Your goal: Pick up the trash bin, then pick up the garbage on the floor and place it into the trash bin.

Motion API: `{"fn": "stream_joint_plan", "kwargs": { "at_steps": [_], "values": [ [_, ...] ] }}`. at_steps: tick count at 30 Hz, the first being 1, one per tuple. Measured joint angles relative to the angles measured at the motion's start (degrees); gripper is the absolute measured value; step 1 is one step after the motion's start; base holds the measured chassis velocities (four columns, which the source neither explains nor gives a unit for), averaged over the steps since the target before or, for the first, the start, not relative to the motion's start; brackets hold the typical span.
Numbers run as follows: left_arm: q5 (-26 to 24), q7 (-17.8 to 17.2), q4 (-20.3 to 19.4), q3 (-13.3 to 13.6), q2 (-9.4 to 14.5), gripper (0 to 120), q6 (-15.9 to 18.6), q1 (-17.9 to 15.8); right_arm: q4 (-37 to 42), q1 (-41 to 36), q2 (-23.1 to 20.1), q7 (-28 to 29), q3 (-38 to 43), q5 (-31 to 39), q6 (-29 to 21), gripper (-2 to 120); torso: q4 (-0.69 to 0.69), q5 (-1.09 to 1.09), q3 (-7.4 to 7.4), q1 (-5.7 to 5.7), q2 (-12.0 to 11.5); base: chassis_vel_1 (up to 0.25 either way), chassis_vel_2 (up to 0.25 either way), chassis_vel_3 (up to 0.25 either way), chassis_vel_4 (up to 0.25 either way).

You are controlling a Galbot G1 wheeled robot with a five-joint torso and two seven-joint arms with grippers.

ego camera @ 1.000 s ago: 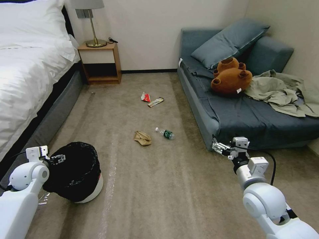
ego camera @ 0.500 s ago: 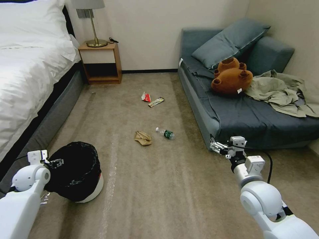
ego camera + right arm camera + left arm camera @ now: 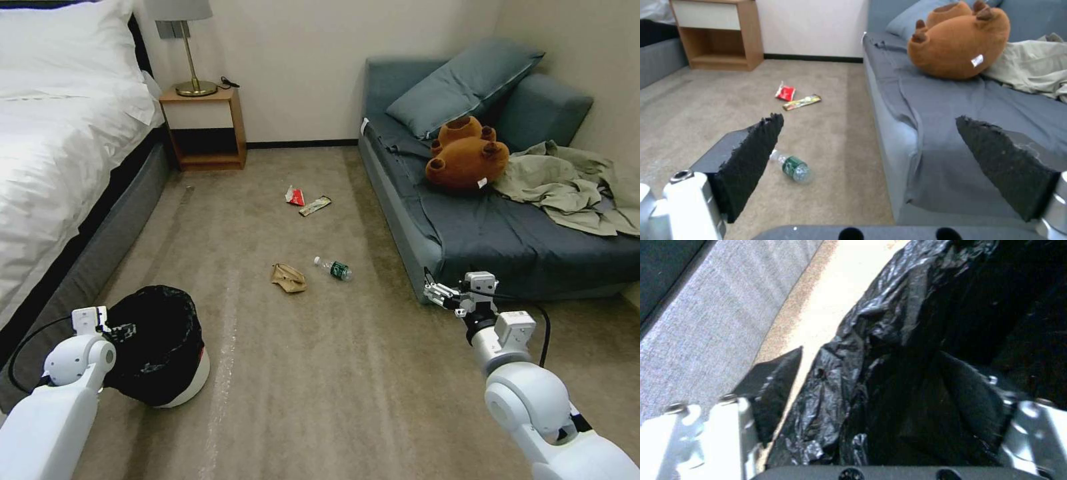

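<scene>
1. Two grippers sit nearest the robot. The left gripper (image 3: 122, 329) is at the near rim of the trash bin (image 3: 175, 383), its fingers (image 3: 773, 386) spread to either side of the black bag (image 3: 853, 373); one pad is outside the liner and the other inside. Whether they press the rim I cannot tell for sure from the dark wrist view.
2. The trash bin stands on the carpet (image 3: 320, 387) beside the bed (image 3: 60, 167), at the robot's left.
3. The right gripper (image 3: 435, 292) hangs in the air near the front corner of the sofa (image 3: 480, 233), jaws wide apart and holding nothing.
4. Farther out, mid-carpet, lie the crumpled paper bag (image 3: 288, 277) and, just beside it, the bottle (image 3: 335, 268) with a green label.
5. Beyond them, toward the nightstand (image 3: 203, 127), the red-white wrapper (image 3: 294, 196) and the long snack wrapper (image 3: 314, 205) lie close together.
6. A plush bear (image 3: 467, 155) rests on the sofa.
</scene>
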Motion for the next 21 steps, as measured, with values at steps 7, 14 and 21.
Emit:
{"fn": "stream_joint_plan", "kwargs": {
  "at_steps": [7, 14, 21],
  "values": [
    [-1.11, 0.2, -0.83, -1.22, 0.47, 58, -2.35, 1.45, 0.16, 0.41, 0.34, 0.29, -0.93, -0.01, -0.09, 100, 0.0, -0.07, 0.02, 0.0, -0.01, 0.0, 0.0, 0.0, 0.0],
    [-1.21, 2.38, -1.08, -2.42, 0.04, 30, -4.57, 2.79, 2.87, 0.09, 0.04, 1.26, -0.37, 1.42, -1.44, 100, 0.0, -0.01, 0.01, 0.0, 0.0, 0.0, 0.0, 0.0, 0.0],
    [-0.56, 2.58, -0.93, -2.35, -1.19, 23, -4.85, 2.83, 4.75, -1.19, -0.78, 1.6, 1.49, 2.92, -1.98, 100, 0.01, 0.07, 0.0, 0.0, 0.01, 0.0, 0.0, 0.0, 0.0]
  ]
}}
